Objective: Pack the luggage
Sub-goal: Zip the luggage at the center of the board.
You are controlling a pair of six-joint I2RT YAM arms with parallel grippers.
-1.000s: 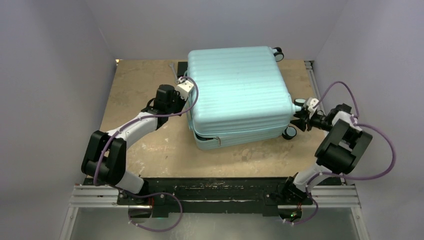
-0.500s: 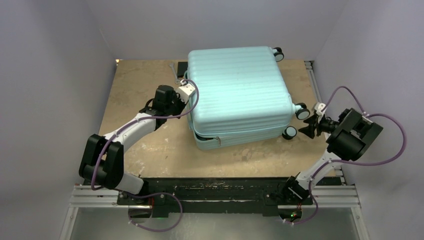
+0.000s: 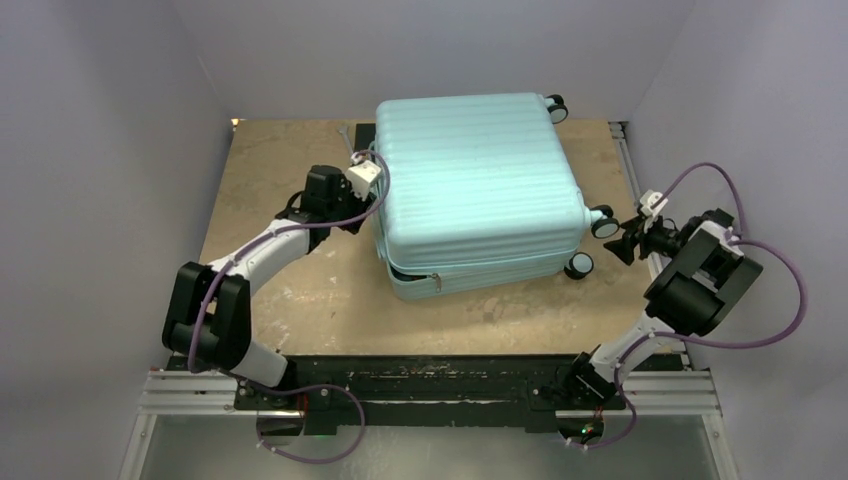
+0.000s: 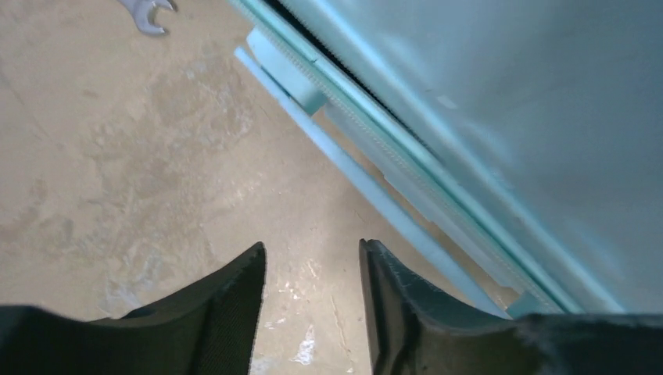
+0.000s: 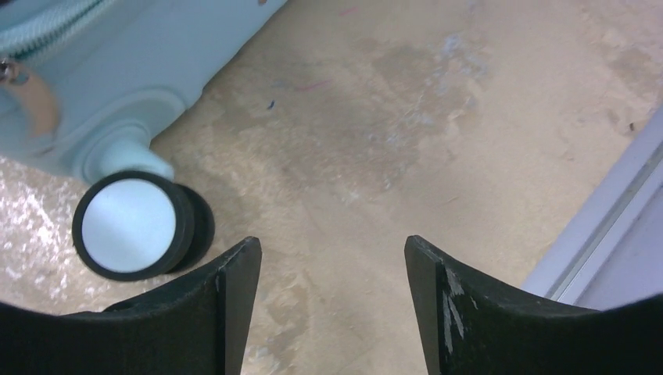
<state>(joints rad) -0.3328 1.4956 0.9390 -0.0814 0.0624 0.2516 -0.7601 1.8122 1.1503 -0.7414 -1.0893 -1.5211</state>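
Note:
The luggage (image 3: 475,185), a pale mint ribbed suitcase, lies flat on the table with its lid down. A dark gap shows along the seam at the near left corner. My left gripper (image 3: 368,170) sits by the luggage's left side. In the left wrist view it (image 4: 313,251) is open over bare table, with the luggage edge (image 4: 438,156) just to its right. My right gripper (image 3: 620,245) is off the luggage's right side, near the two wheels (image 3: 603,223). From the right wrist camera it (image 5: 332,246) is open and empty, with one wheel (image 5: 129,225) to its left.
A small wrench (image 3: 347,140) lies on the table behind the left gripper, also seen as a wrench (image 4: 147,11) in the left wrist view. A metal rail (image 3: 628,165) runs along the table's right edge. Grey walls enclose the table on three sides.
The left gripper went from shut to open and drew slightly back and left from the luggage's side. The right gripper opened wider and pulled back to the right, away from the wheels.

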